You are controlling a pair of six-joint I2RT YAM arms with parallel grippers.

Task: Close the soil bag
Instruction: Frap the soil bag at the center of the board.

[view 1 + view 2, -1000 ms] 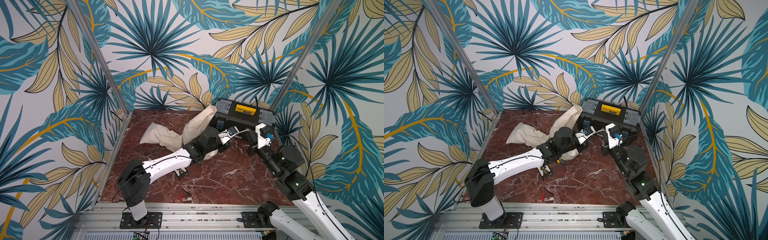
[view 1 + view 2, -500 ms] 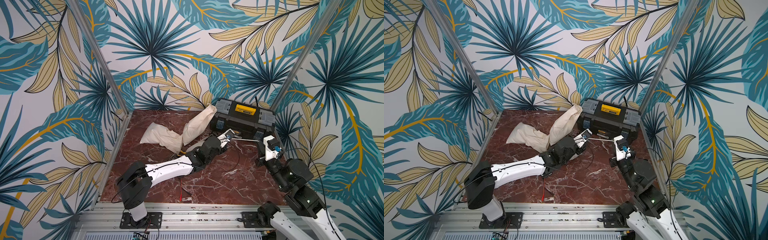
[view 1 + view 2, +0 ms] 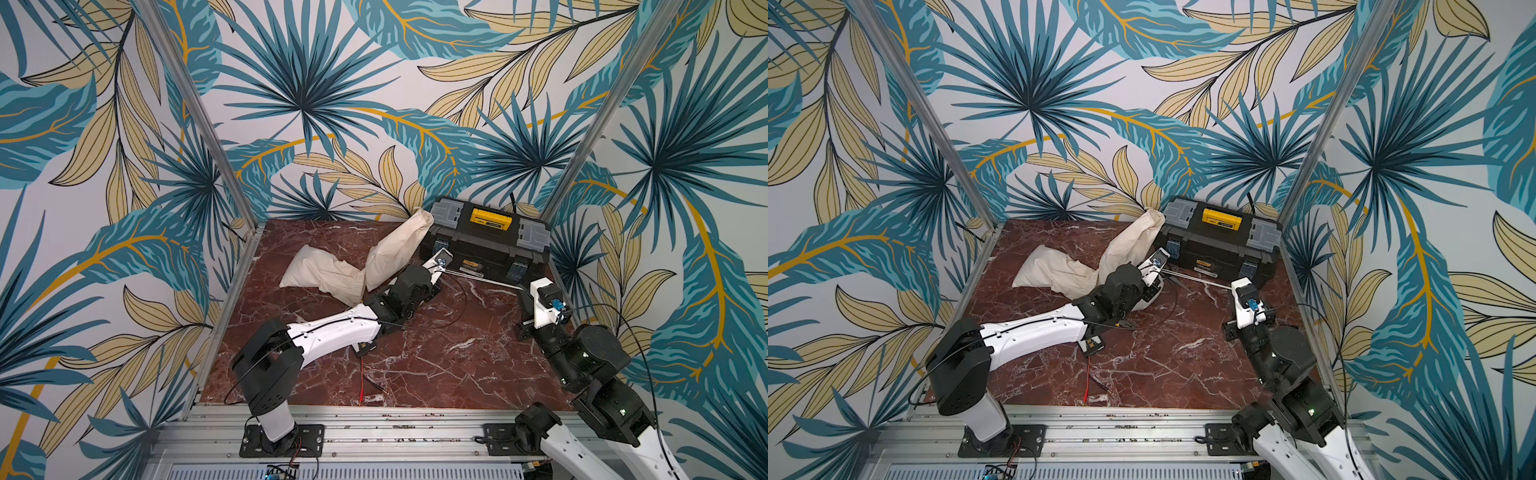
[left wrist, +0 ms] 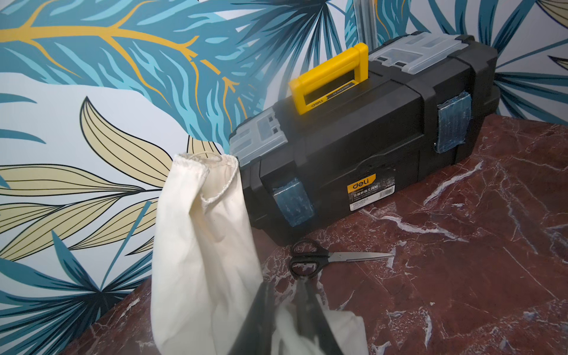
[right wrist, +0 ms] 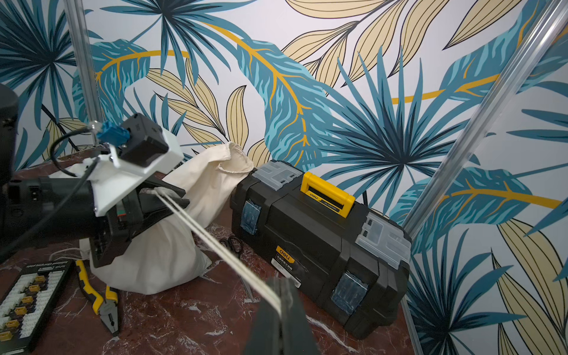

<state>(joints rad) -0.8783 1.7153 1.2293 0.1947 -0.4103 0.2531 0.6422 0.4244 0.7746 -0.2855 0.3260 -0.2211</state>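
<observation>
Two cord strands (image 5: 215,242) run taut from soil bag (image 5: 159,264) to right gripper (image 5: 281,285), pinching them (left gripper (image 5: 184,198): grip unclear)

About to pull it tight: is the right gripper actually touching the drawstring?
Touching. The right wrist view shows the taut drawstring running into the shut right gripper, pinched between its jaws.

Right gripper (image 5: 281,287) clamped, left gripper (image 5: 183,199) ajar

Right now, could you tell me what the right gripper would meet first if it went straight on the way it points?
Probably the toolbox. The right gripper, shut on the cord, points toward the toolbox's front face, though depth is hard to judge from the wrist view.
</observation>
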